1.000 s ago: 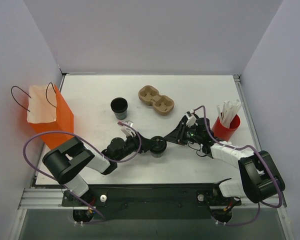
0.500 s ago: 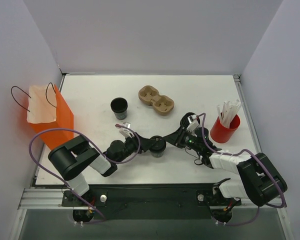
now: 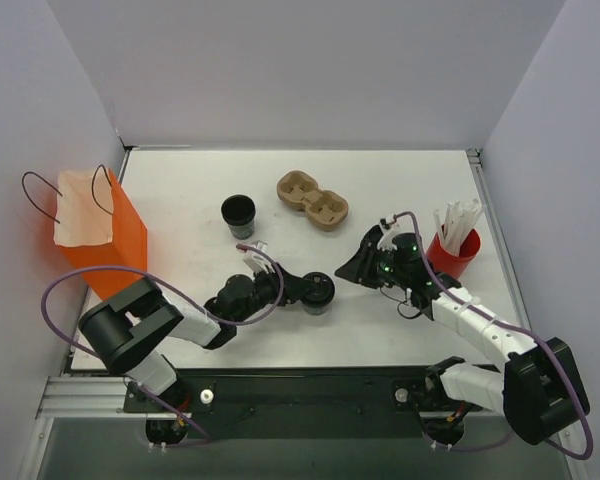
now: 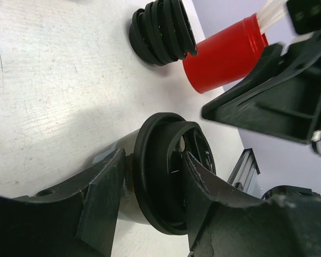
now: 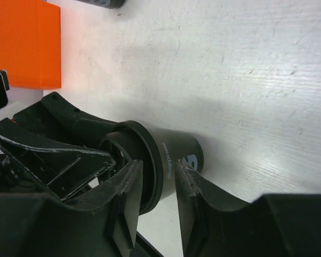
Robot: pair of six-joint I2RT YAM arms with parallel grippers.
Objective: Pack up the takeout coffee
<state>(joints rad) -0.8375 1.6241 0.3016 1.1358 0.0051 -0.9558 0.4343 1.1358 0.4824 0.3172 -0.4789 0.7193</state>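
gripping takeout coffee (image 3: 318,291) w/ left gripper (image 4: 154,163), apparently.

The top external camera looks down from above and behind the arm bases, taking in the whole desk (image 3: 410,190). The left wrist camera sits low and very near, looking past the left tool (image 4: 152,166) toward the red cup (image 4: 224,53). The right wrist camera, equally close, looks past the right tool (image 5: 160,171) the opposite way, toward the orange bag (image 5: 24,45). All three share the lidded black cup (image 3: 318,288).
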